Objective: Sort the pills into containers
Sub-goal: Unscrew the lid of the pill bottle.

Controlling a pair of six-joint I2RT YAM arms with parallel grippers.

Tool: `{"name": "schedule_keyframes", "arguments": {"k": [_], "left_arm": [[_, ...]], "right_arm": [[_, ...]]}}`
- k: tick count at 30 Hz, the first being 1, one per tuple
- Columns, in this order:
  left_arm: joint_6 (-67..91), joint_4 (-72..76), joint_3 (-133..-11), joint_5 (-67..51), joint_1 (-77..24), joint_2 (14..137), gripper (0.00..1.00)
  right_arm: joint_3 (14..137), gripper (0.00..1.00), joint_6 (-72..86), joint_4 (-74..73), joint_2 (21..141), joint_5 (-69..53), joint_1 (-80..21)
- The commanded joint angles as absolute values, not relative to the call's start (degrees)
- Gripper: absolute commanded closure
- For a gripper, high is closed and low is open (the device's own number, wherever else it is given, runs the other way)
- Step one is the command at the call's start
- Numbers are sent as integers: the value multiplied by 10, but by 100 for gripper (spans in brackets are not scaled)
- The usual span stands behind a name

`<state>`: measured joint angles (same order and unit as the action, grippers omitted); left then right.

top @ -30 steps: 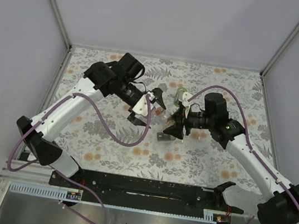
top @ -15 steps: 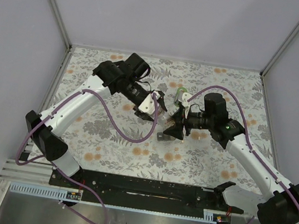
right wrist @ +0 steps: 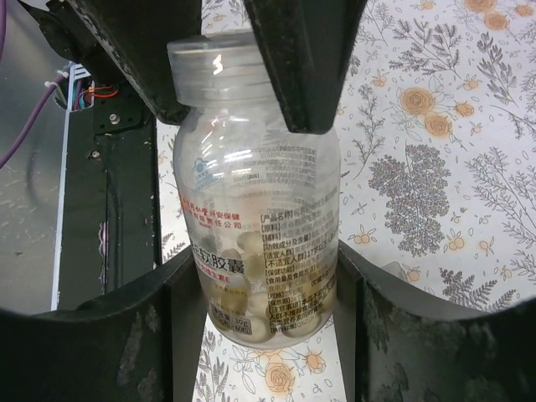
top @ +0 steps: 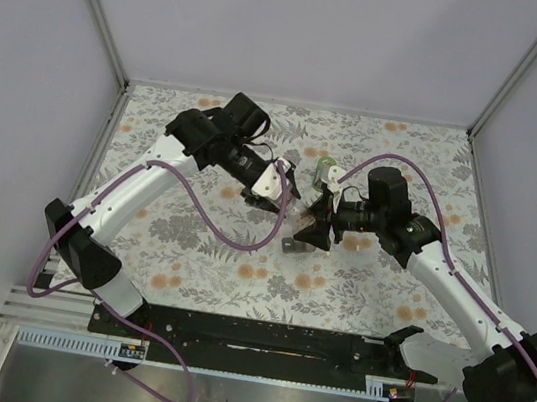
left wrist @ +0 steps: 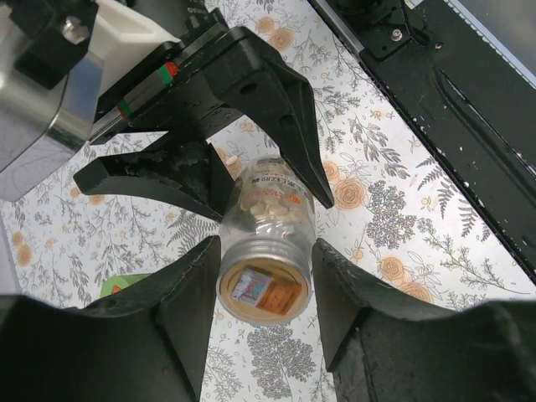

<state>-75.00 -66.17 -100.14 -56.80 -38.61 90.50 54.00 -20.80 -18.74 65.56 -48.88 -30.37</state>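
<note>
We find the bottle [right wrist: 260, 209] held off the flowered table [top: 190, 250] near its middle, between the two arms. The right gripper [right wrist: 261, 276] has its fingers pressed against both sides of the body, so we take that as a firm hold. The left gripper [left wrist: 266, 247] has a finger on each side of the lid [left wrist: 264, 285], right up against it, but we cannot tell whether they pinch it yet. We judge the bottle to be light, stiff clear plastic, smooth and a bit slippery, with loose pale pills [right wrist: 251, 251] that will roll and shift the weight when it tips. The body is the sensible place to steady it, low on the label where the wall is straight, and the lid should be taken squarely across its rim. The label [right wrist: 276, 243] carries red and black Chinese characters, too small for us to read reliably. The lid's top bears an orange and white sticker [left wrist: 266, 295] whose print we cannot make out.
</note>
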Motion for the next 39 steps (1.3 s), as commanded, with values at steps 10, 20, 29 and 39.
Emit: {"name": "schedule_keyframes", "arguments": {"k": [10, 20, 29, 39], "left_arm": [[-737, -627, -1003, -588, -365, 875, 33], [-727, -627, -995, -613, -361, 875, 55], [-641, -578, -966, -620, -361, 858, 78], [-326, -343, -858, -569, -362, 809, 100]], "right_arm": [[551, 100, -209, -156, 636, -494, -305], [550, 100, -209, -156, 636, -492, -305], [549, 100, -207, -149, 634, -458, -305], [543, 100, -196, -124, 622, -402, -305]]}}
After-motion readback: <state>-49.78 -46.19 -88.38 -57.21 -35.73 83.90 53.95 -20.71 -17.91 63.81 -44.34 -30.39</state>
